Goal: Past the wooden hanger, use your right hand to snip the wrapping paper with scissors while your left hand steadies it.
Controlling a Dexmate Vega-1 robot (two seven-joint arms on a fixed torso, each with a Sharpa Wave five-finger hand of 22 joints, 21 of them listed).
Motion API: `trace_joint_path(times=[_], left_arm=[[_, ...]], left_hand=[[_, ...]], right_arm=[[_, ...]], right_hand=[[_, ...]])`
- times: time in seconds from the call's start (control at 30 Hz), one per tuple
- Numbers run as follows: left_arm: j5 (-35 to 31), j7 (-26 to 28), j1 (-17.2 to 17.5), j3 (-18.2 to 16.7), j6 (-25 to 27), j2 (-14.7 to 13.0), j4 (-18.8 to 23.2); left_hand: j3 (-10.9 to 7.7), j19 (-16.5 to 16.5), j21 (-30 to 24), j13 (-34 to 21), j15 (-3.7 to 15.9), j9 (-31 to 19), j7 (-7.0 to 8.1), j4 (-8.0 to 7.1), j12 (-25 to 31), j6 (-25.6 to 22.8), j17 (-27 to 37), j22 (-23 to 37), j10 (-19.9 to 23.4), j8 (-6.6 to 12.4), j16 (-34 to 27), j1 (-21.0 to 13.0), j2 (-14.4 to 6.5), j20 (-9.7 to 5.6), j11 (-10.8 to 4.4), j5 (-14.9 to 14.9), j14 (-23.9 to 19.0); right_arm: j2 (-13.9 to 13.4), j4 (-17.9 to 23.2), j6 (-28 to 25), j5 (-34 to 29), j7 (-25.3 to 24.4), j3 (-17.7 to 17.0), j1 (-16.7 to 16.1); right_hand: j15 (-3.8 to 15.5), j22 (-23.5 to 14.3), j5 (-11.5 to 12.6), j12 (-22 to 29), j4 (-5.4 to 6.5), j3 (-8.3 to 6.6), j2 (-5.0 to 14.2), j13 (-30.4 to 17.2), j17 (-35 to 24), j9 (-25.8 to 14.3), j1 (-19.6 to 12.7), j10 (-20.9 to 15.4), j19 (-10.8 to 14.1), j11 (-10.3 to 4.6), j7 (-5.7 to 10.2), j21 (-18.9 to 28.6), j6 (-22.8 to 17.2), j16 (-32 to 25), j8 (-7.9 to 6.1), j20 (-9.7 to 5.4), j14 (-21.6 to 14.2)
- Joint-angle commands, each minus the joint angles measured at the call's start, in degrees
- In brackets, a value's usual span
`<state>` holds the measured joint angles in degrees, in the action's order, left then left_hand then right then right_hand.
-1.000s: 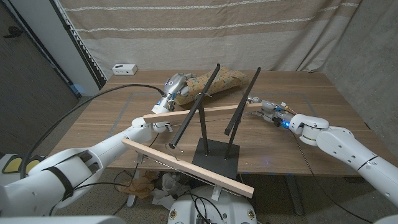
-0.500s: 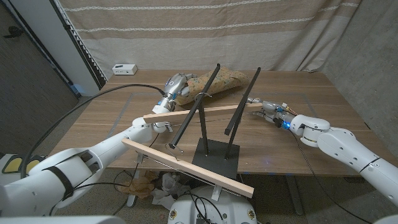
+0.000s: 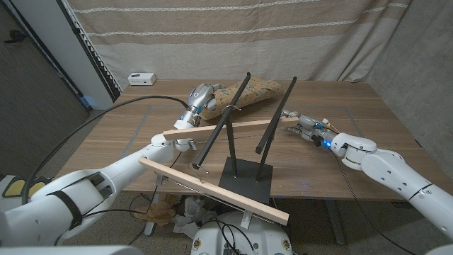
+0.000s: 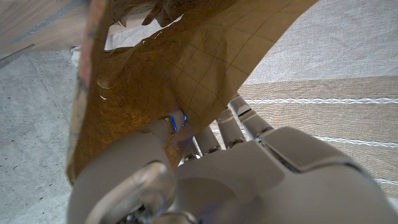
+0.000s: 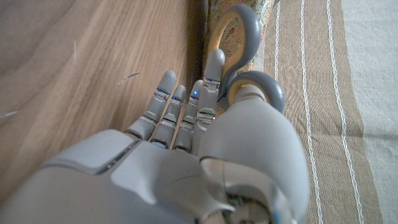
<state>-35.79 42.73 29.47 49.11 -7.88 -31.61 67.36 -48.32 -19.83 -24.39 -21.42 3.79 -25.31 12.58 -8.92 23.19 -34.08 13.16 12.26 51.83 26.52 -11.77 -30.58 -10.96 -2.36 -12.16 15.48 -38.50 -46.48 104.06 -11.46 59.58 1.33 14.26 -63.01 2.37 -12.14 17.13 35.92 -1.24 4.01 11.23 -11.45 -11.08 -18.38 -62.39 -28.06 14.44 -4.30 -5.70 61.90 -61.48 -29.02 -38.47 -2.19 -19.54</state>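
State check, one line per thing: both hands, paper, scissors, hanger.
Left hand: gripping the paper's edge.
Brown patterned wrapping paper: crumpled on the table, one end lifted, held.
Right hand: holding the scissors, thumb through a loop.
Grey-handled scissors: held; blades hidden.
Wooden hanger: hanging on the black stand, untouched.

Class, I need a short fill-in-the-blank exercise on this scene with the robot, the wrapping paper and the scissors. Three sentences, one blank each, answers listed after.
1. The left hand grips the ____ paper.
2. The scissors with grey handle loops are in the ____ hand.
3. The table is made of ____.

Missing words: wrapping; right; wood
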Motion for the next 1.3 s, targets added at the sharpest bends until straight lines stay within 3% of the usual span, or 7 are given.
trace_joint_path(times=[0.03,0.37,0.83,1.13,1.3], left_arm=[[-0.7,-0.4,0.8,-0.4,1.2,-0.5,1.9],[-1.1,-0.4,0.9,-0.4,1.4,-0.2,2.2],[-1.0,-0.3,1.6,-0.8,1.8,-0.5,3.0],[-1.2,-0.2,2.1,-1.1,2.1,-0.9,3.8],[-1.2,-0.2,2.3,-1.3,2.3,-1.0,4.2]], left_hand=[[-0.16,0.2,-0.4,-0.2,9.51,0.0,-0.01,0.31,0.2,-0.4,0.3,0.1,0.5,0.29,0.1,-0.6,0.0,-3.43,-0.21,0.3,-0.6],[-0.14,0.1,-0.5,-0.2,9.53,0.1,-0.02,0.35,0.2,-0.5,0.3,0.0,0.5,0.27,0.1,-0.7,0.1,-3.65,-0.2,0.3,-0.7],[-0.11,0.1,-0.6,-0.2,9.52,0.3,-0.02,0.36,0.2,-0.6,0.3,0.0,0.4,0.21,0.1,-0.8,0.1,-3.66,-0.19,0.4,-0.8],[-0.09,0.2,-0.7,-0.2,9.51,0.5,-0.01,0.38,0.1,-0.6,0.3,0.0,0.4,0.15,0.1,-0.8,0.1,-3.59,-0.19,0.4,-0.8],[-0.08,0.2,-0.7,-0.3,9.51,0.5,-0.01,0.38,0.1,-0.6,0.3,0.0,0.5,0.13,0.2,-0.8,0.1,-3.57,-0.2,0.4,-0.8]], right_arm=[[4.9,-4.2,4.4,5.0,5.6,-1.2,-1.2],[10.8,-8.3,10.9,7.5,10.5,-2.4,-1.8],[14.8,-10.0,14.7,8.4,11.6,-3.3,-1.8],[17.6,-10.9,17.0,9.0,12.0,-3.6,-1.7],[18.3,-11.2,17.6,8.5,11.9,-3.3,-1.6]], right_hand=[[0.48,-0.1,-0.2,-0.4,0.84,-0.73,0.37,-0.1,-0.3,-0.1,1.0,0.7,-1.5,-1.12,1.62,0.4,0.5,0.4,0.63,-1.03,1.0],[0.7,0.0,-0.5,-1.0,1.86,-1.14,-0.01,-0.1,-0.3,0.0,2.2,1.9,-3.1,-1.68,4.22,0.6,1.1,1.1,1.6,-0.74,2.2],[0.72,0.1,-0.7,-1.0,2.29,-1.03,-0.64,-0.1,-0.2,0.2,3.0,1.7,-2.9,-1.58,4.93,1.1,0.4,1.2,2.0,-0.57,1.9],[0.75,0.3,-0.9,-1.0,1.55,-0.6,-1.96,0.0,0.1,0.8,2.7,1.5,-2.8,-1.56,5.34,1.4,-1.2,1.4,2.15,-0.34,1.6],[0.38,0.5,-0.9,-1.0,0.77,-0.27,-2.9,0.1,0.2,1.2,2.2,1.1,-2.2,-1.23,5.93,1.7,-1.0,1.6,2.71,0.57,1.4]])
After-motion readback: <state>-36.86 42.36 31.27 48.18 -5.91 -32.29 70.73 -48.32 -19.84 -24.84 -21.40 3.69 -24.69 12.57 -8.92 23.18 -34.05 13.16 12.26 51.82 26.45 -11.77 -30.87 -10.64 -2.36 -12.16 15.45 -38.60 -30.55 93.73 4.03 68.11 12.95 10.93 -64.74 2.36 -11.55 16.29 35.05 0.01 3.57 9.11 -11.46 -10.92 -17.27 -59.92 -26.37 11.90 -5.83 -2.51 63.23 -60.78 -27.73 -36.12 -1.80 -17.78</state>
